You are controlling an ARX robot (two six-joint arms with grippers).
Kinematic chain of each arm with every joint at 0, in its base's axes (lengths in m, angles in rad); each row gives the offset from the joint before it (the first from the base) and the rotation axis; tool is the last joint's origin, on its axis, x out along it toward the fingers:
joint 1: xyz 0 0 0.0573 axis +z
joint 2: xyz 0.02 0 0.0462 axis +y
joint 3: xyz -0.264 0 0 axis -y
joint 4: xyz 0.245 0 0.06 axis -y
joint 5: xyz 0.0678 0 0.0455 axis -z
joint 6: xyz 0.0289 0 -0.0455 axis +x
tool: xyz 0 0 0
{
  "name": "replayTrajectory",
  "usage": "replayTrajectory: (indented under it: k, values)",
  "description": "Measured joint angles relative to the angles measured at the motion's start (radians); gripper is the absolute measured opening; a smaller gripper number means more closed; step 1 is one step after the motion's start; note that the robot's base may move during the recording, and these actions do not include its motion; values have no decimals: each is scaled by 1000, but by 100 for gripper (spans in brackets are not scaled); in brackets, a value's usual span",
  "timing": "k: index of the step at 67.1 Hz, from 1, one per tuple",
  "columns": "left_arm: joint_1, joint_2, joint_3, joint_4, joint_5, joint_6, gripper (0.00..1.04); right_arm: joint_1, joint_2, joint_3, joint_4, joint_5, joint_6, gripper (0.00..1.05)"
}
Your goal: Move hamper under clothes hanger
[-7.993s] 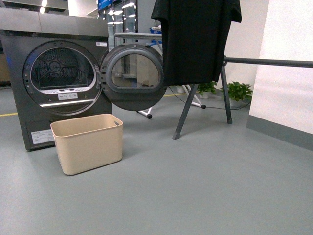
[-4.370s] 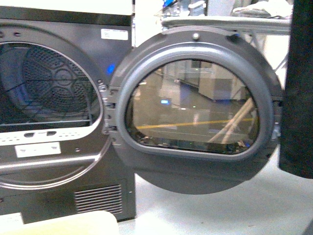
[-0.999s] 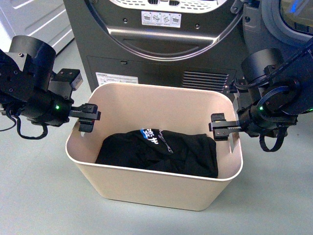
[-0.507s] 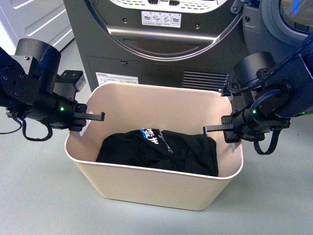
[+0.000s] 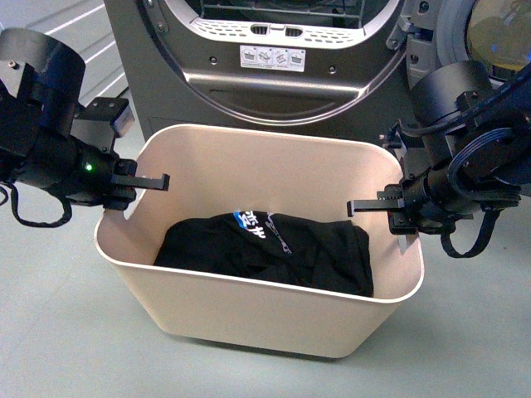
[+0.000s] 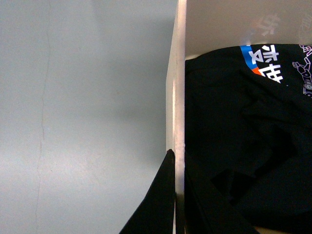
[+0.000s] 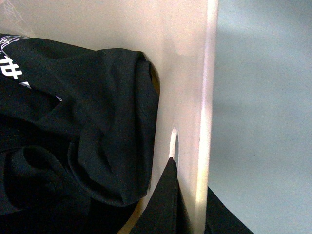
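**Carry it level, both walls pinched alike**

You have the beige plastic rectangular hamper [image 5: 257, 307] directly in front of the dark grey drum-door machine [image 5: 274, 108], just below its open drum mouth. A crumpled black garment with printed lettering [image 5: 274, 249] lies in the bottom. The clothes hanger is not in view, so you must turn away from the machine to find it.

Move both arms together at one height and one pace. If either side leads, the tub will twist between the grips and the thin wall may slip free. Keep the rim level so the garment stays put, and back clear of the machine before swinging round. I cannot tell whether the base is clear of the grey floor [image 5: 50, 332]. Check that before travelling sideways.

The left gripper [image 5: 141, 186] straddles the hamper's short wall on the left side of the machine. Its fingers [image 6: 156, 209] are drawn nearly together, one outside and one inside, pressed against the rim. The right gripper [image 5: 390, 211] does the same on the opposite wall. Its fingers [image 7: 165, 200] are narrowed onto the plastic right at the cut-out handle slot [image 7: 174, 144]. Neither holds the garment.
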State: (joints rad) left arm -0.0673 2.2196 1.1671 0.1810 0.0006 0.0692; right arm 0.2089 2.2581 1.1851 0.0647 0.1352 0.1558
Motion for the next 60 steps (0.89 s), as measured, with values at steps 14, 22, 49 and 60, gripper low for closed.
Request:
replayTrajectory:
  k: [14,22,49,60]
  values:
    - [-1,-119,-50,-14,-7,-1,4,8,-136,-96,18,-21,-5,3]
    - [-1,-121,-51,-12,-11,-1,4,12,-140,-100,20,-21,-5,3]
    - [19,-121,-58,-12,-25,-1,4,36,-140,-102,21,-44,-4,3]
    - [6,-121,-58,-12,-13,-1,4,21,-140,-102,22,-27,-5,3]
